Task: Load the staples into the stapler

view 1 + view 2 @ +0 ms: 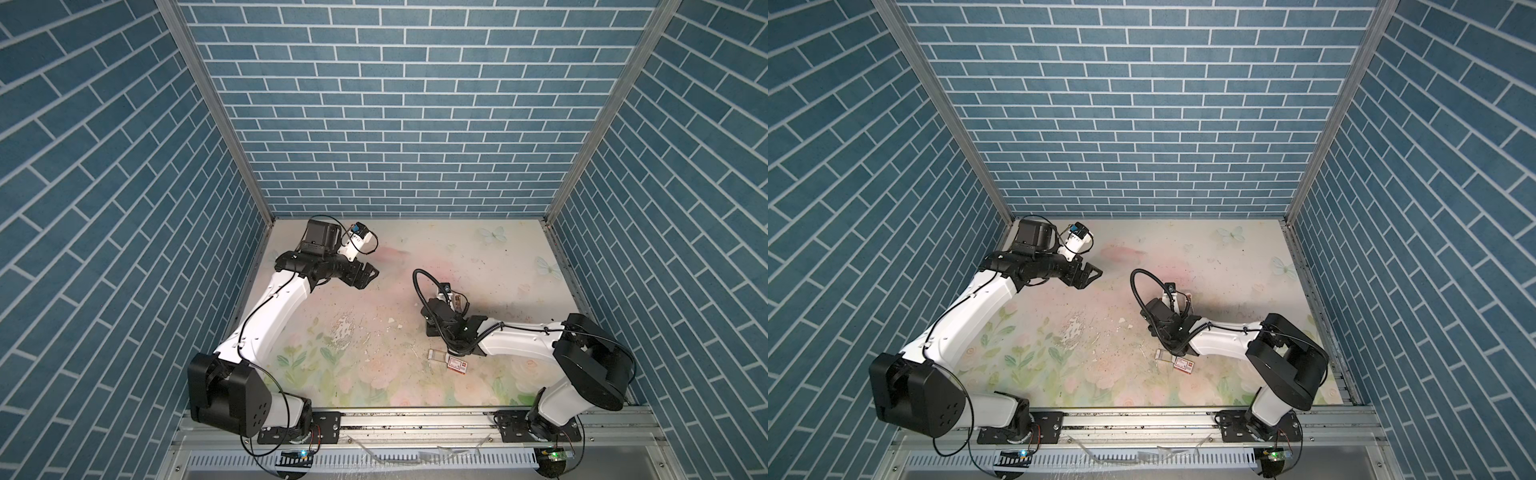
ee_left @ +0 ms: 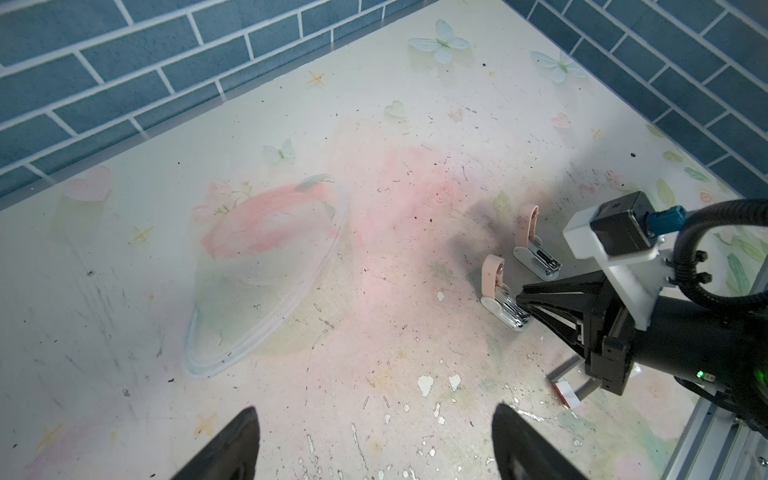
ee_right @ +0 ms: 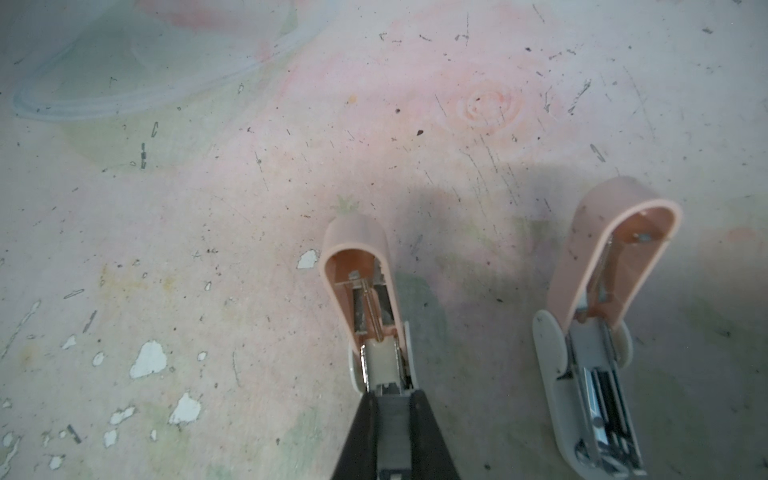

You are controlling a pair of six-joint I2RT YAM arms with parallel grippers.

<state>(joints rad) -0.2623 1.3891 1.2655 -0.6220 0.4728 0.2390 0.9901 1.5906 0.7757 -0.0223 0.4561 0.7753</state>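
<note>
Loading is about half done, I judge: the stapler (image 3: 357,241) stands open and the staples (image 3: 392,432) sit at its front end, not yet slid home; closing it remains. The right gripper (image 3: 392,401) pinches the staples, fingers narrow. The left gripper (image 2: 374,449), well away from the stapler, spreads wide and holds nothing.

Both top views hang high above the near edge of the pale floral-printed tabletop (image 1: 374,386), looking steeply down toward the blue brick-patterned back wall (image 1: 407,124). They share nearly the whole scene. The left wrist view looks across the tabletop toward its far right corner, taking in two open pink-and-white plastic staplers (image 2: 498,291) from well off. The right wrist view sits low, close behind those same staplers.
</note>
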